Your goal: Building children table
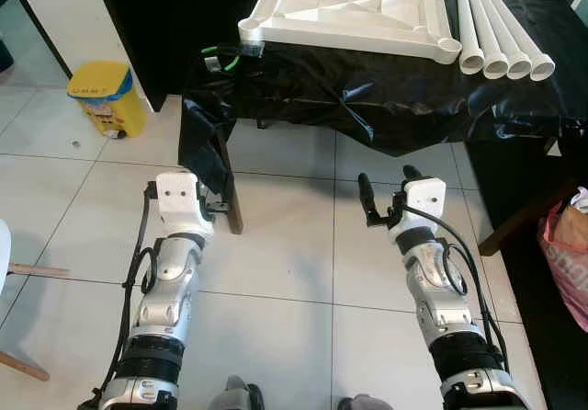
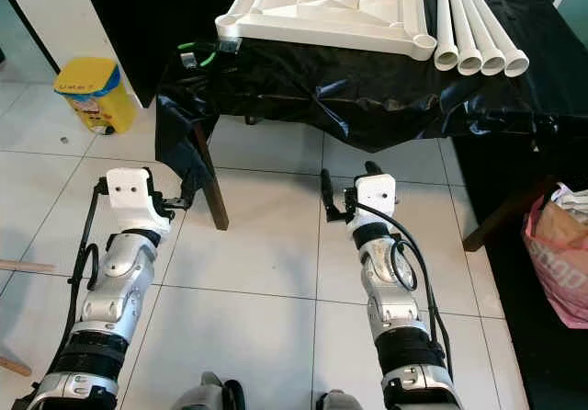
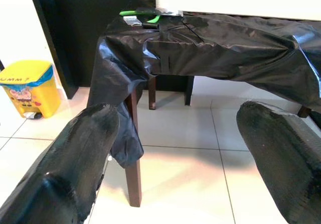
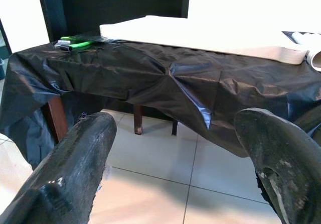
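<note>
Left eye view showed a low work table [image 1: 303, 107] draped in black plastic sheeting, probably to protect it during assembly, standing on the pale tiled floor [image 1: 294, 244] ahead of the robot. On it lay the white tabletop [image 1: 349, 10] of the children's table, turned underside up so its ribs and corner sockets faced the ceiling, which is how the legs would need to go in. Just beside it, toward the robot's right, four white legs [image 1: 503, 28] lay side by side in a row, their open ends facing the robot, apart from the tabletop and not yet fitted. By my reading, assembly had not begun.

Both arms were held low in front of the body, well short of the table. The right gripper [image 1: 386, 189] had its two black fingers spread wide and gripped nothing; the right wrist view looked between them at the draped table edge. The left gripper [image 3: 165, 184] was likewise spread wide and empty, aimed at the table's near wooden leg.

A yellow bin [image 1: 108, 97] stood by the wall on the robot's left, a pink bag [image 1: 568, 254] on the floor at the right, and a small green-handled tool [image 1: 225, 56] lay on the table's left corner.
</note>
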Motion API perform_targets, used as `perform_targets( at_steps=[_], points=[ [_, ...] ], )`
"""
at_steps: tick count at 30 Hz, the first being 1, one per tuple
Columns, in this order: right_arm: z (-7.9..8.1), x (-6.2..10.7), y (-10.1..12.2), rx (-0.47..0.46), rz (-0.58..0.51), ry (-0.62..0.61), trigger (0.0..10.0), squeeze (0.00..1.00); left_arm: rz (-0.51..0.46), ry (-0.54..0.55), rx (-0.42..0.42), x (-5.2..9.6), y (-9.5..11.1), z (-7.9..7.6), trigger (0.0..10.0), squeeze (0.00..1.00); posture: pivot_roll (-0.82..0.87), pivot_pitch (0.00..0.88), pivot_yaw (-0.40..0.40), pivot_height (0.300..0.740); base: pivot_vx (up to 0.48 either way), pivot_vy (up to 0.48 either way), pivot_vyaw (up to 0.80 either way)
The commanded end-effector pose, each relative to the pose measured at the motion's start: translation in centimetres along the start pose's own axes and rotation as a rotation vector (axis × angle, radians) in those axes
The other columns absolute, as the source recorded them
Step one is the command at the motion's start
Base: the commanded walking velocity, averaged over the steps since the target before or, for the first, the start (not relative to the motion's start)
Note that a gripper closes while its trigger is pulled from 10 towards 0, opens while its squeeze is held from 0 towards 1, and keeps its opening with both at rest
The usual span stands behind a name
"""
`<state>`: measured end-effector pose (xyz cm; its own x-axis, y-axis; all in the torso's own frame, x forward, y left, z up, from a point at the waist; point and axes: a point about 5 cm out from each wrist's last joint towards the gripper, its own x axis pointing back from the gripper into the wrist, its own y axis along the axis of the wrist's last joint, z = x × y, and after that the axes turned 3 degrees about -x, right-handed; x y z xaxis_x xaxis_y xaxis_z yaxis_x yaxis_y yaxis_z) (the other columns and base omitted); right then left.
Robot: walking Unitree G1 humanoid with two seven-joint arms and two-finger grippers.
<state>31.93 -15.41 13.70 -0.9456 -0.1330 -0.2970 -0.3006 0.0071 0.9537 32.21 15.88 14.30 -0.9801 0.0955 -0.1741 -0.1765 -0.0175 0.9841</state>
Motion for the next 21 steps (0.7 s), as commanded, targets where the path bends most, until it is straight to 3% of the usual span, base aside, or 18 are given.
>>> perform_targets(
  at_steps=[1, 21],
  points=[
    [0.11, 0.19, -0.51, 0.005, 0.029, 0.005, 10.0, 0.00, 0.009, -0.053, 0.010, 0.13, -0.09, -0.19, 10.0, 0.00, 0.00, 0.116, 0.010, 0.740, 0.000, 0.000, 0.00],
    [0.30, 0.11, -0.56, 0.014, 0.045, 0.006, 10.0, 0.00, 0.017, -0.072, 0.006, -0.04, 0.04, -0.50, 10.0, 0.00, 0.00, 0.126, 0.012, 0.740, 0.283, 0.000, 0.00]
  ],
)
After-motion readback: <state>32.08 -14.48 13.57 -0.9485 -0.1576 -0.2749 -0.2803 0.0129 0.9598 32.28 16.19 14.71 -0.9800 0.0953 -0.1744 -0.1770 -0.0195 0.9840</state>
